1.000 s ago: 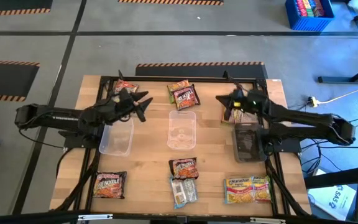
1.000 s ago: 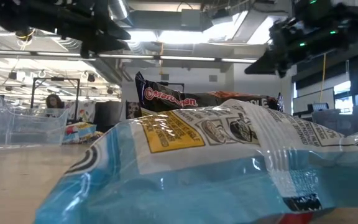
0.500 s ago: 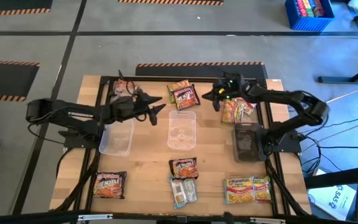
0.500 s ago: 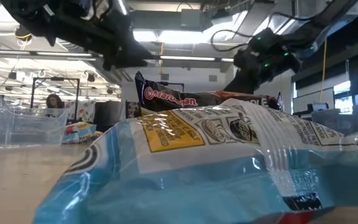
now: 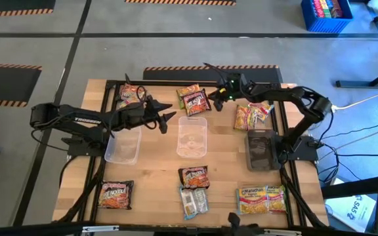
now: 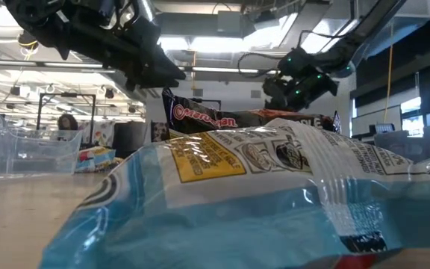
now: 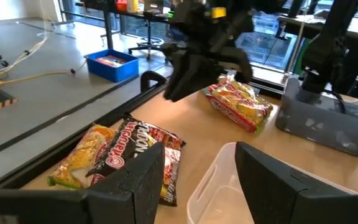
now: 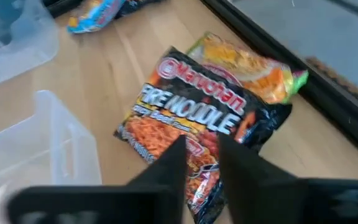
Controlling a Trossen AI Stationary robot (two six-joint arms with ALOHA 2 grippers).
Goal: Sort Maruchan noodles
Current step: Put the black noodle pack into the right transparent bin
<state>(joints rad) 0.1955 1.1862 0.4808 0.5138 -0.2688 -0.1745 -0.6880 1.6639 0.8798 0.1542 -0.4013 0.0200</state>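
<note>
Ramen packets lie flat around the table. At the far edge a dark maroon packet [image 5: 195, 101] [image 8: 191, 124] overlaps a yellow-green one [image 5: 188, 89] [image 8: 253, 65]. My right gripper [image 5: 215, 98] [image 8: 202, 163] hovers open just to the right of and above the maroon packet. My left gripper [image 5: 167, 112] [image 7: 201, 180] is open in the air between the left clear bin [image 5: 122, 145] and the middle clear bin [image 5: 192, 136], pointing toward the maroon packet [image 7: 135, 155]. Yellow-pink packets [image 5: 250, 116] lie by the right arm.
A grey bin [image 5: 261, 149] stands on the right. Near the front edge lie an orange-red packet [image 5: 115, 195], a maroon one [image 5: 193, 176], a light blue one [image 5: 194, 200] [image 6: 260, 202] and yellow ones [image 5: 262, 200]. More packets [image 5: 131, 93] lie at the far left.
My right gripper has swung from above the yellow-pink packets toward the table's left and far edge, ending beside the dark maroon packet. My left gripper has moved toward the table's right, past the left bin toward the middle bin. No packet has moved.
</note>
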